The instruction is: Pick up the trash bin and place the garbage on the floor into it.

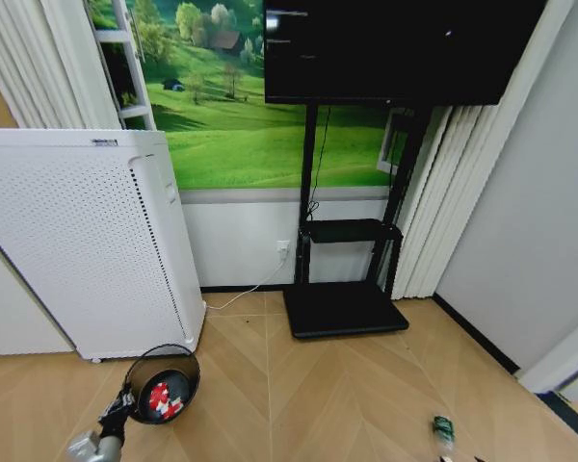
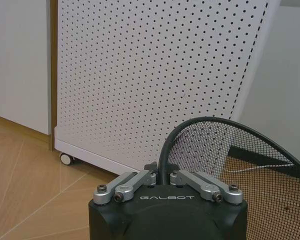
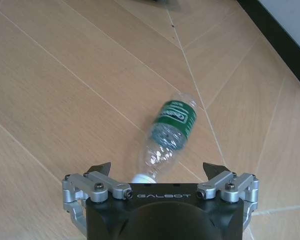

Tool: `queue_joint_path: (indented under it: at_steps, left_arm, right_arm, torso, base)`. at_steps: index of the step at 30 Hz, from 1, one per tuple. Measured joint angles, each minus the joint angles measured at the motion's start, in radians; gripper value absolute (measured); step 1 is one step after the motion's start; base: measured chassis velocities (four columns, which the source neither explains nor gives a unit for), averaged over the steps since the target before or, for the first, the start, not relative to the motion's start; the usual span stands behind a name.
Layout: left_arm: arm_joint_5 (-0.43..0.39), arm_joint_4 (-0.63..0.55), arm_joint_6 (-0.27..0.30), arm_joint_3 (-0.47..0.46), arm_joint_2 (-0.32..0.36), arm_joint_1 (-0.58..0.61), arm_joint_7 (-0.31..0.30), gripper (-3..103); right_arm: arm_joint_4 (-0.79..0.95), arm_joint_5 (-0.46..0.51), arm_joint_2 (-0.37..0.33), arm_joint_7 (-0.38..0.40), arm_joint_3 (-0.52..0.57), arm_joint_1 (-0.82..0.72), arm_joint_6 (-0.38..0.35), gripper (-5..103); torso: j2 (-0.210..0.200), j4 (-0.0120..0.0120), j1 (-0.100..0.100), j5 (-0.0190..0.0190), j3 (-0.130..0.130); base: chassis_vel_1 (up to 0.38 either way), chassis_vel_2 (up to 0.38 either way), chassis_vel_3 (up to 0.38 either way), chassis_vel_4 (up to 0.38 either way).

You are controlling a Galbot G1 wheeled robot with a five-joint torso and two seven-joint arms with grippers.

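1. Black wire mesh forms the trash bin (image 1: 164, 383), which sits at about seven o'clock in the head view, just in front of the tall white perforated appliance (image 1: 82, 241); red and white pieces of garbage (image 1: 162, 397) lie inside it, too small to read any print on them.
2. Left gripper (image 2: 162, 176) is clamped on the bin's dark rim, its silver fingers (image 2: 132, 182) drawn close together around the wire; "GALBOT" is printed in pale letters on its black body; in the head view that gripper (image 1: 125, 402) shows at the bin's near edge, and the arm is cut off by the lower border.
3. Clear plastic bottle (image 3: 167, 135) lies on its side on the floor (image 3: 65, 75), a green label with white lettering wrapped around its middle; the lettering is too blurred to read; its white-capped end is partly hidden behind the gripper body.
4. Right gripper (image 3: 158, 170) hovers just above the bottle's cap end with its fingers spread wide, one on each side and holding nothing; "GALBOT" is printed on this body as well.
5. In the head view the bottle (image 1: 444, 431) rests at about five o'clock, well apart from the bin, on the tan herringbone wood.
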Motion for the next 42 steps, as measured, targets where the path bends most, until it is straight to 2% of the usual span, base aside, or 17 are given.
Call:
queue_joint_path:
  at_steps: [7,14,24,42]
  left_arm:
    - [0.010,0.002,-0.012,-0.009,-0.015,0.006,0.000,6]
    - [0.023,0.007,-0.024,-0.013,-0.027,0.017,0.004,6]
    - [0.026,0.022,-0.029,-0.017,-0.009,0.005,0.008,6]
    - [0.009,0.013,-0.031,-0.026,0.005,0.017,0.010,6]
  right_arm:
    - [-0.001,0.005,0.000,0.003,-0.043,0.032,-0.004,100]
    - [-0.076,0.007,-0.003,-0.002,-0.079,0.100,0.005,100]
    - [-0.146,0.036,-0.015,-0.004,-0.113,0.161,-0.010,100]
    - [-0.218,0.035,0.016,-0.005,-0.167,0.206,-0.017,100]
  torso:
    - [0.000,-0.0003,0.000,0.0000,0.000]
    - [0.000,-0.0003,0.000,0.0002,0.000]
    - [0.000,-0.0002,0.000,0.0000,0.000]
    - [0.000,-0.0002,0.000,0.0001,0.000]
  base:
    - [0.000,0.000,0.000,0.000]
    - [0.000,0.000,0.000,0.000]
    - [0.000,0.000,0.000,0.000]
    - [0.000,0.000,0.000,0.000]
